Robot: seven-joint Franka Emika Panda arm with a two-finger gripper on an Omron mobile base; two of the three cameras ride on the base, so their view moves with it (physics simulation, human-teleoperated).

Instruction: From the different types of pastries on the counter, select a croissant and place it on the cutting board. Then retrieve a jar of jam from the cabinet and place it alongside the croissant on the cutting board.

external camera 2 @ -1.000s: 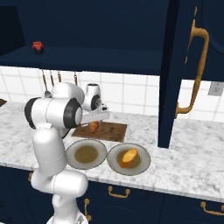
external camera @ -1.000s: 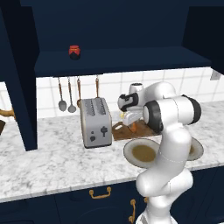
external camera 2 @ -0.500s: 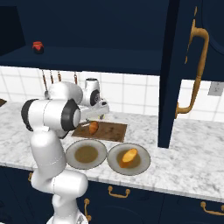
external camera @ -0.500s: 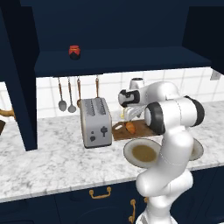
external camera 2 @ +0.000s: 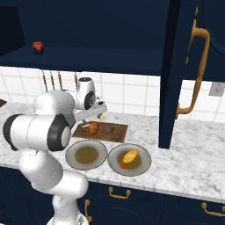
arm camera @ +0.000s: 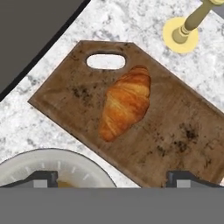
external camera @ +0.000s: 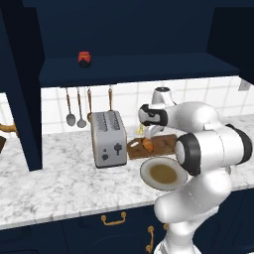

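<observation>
Nearest the base, two round beige plates sit on the white, grey-veined marble counter [external camera 2: 193, 154] — the left plate [external camera 2: 86, 154] bare, the right plate [external camera 2: 129, 159] carrying a rounder orange-yellow pastry [external camera 2: 129, 157]. Just behind them lies the flat dark brown wooden cutting board [arm camera: 175, 131], and the small golden-brown crescent croissant [arm camera: 125, 102] rests on it beside the pale handle hole (nothing touching it). The two-finger gripper [arm camera: 111, 177] hovers above, its dark fingertips [arm camera: 42, 177] spread wide apart and empty. To the left of the board stands a silver toaster [external camera: 107, 139]. Up on the dark navy wall cabinet [external camera: 139, 67] shelf — well apart from the board — sits the small squat red jar of jam [external camera: 85, 58].
</observation>
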